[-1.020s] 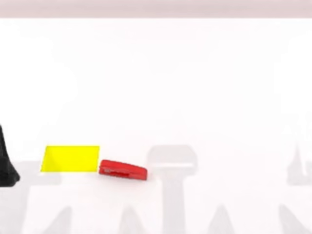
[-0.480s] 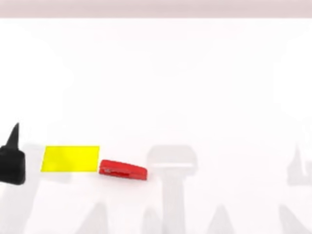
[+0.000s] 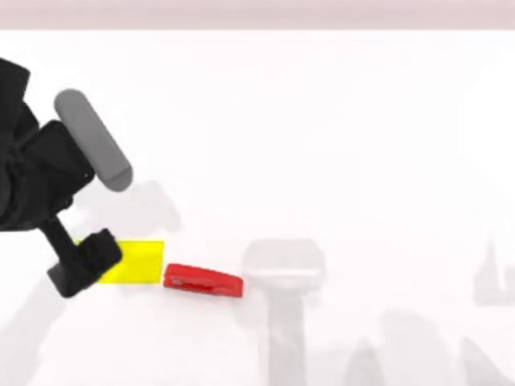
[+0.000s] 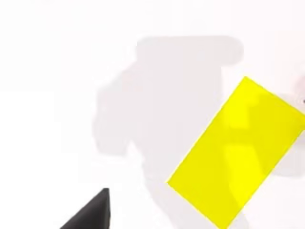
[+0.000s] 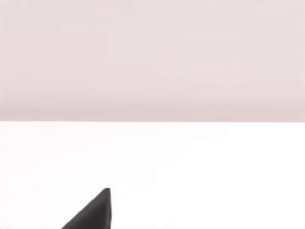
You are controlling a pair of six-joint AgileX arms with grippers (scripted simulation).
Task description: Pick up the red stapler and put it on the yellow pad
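My left arm has swung in fast from the table's left edge. A second ago only a dark sliver of it showed there; now its bulk fills the upper left of the top view and the left gripper point(image 3: 84, 265) hangs over the left end of the pad point(image 3: 138, 261), hiding that part of it. Whether its fingers are spread or closed I cannot tell — from above they read as one dark lump, and the left wrist view shows only a single dark fingertip at the frame edge.

The stapler point(image 3: 203, 281) has not moved. It lies flat on the table just right of the pad, its near end about touching the pad's right edge, its length running off to the right and angled slightly toward me. In the left wrist view the pad point(image 4: 238, 152) sits well off to one side, and I cannot make out the stapler there at all.

So the approach has started, but I judge the gripper is not yet over its target — it has to travel on across the pad to reach the stapler, then line up across its narrow width before coming down. The carry afterwards will be very short.

My right arm is parked off the table's right side; its wrist view shows bare table and wall.
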